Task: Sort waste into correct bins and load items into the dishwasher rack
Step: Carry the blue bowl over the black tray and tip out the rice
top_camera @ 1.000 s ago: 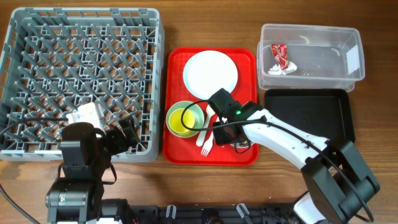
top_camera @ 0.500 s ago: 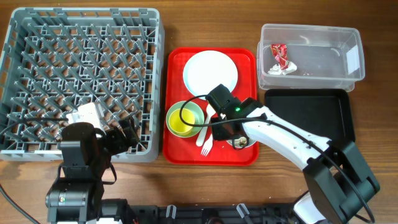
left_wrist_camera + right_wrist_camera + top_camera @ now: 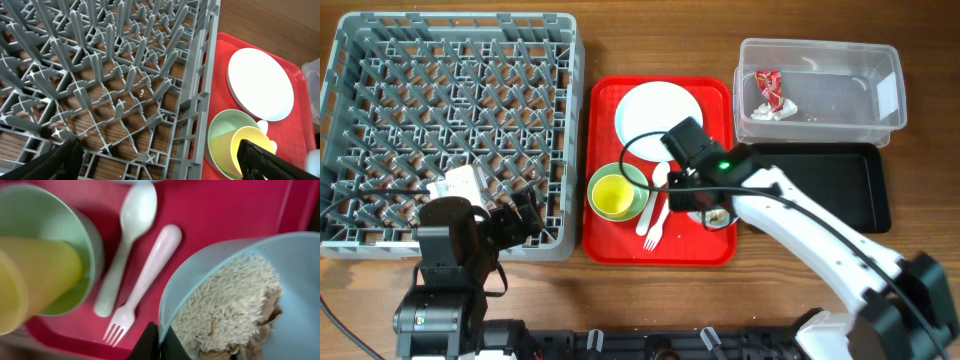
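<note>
My right gripper [image 3: 160, 341] is shut on the rim of the pale blue bowl [image 3: 220, 255], which holds rice-like scraps [image 3: 235, 305]. It holds the bowl [image 3: 717, 215] at the right side of the red tray [image 3: 660, 252]. The white spoon [image 3: 130, 235] and fork [image 3: 145, 275] lie beside the bowl. The yellow cup [image 3: 611, 194] sits inside the mint-green bowl [image 3: 635, 178]. The white plate [image 3: 658, 115] is at the tray's back. My left gripper [image 3: 162, 165] is open and empty over the front right corner of the grey rack [image 3: 450, 120].
The clear tub [image 3: 840, 95] at the back right holds the red-and-white wrapper [image 3: 769, 88]. The black tray [image 3: 820, 185] lies in front of the tub, right of the held bowl. The rack [image 3: 125, 75] shows no dishes.
My right gripper has moved up a little with the pale blue bowl in it. The left arm has not moved.
</note>
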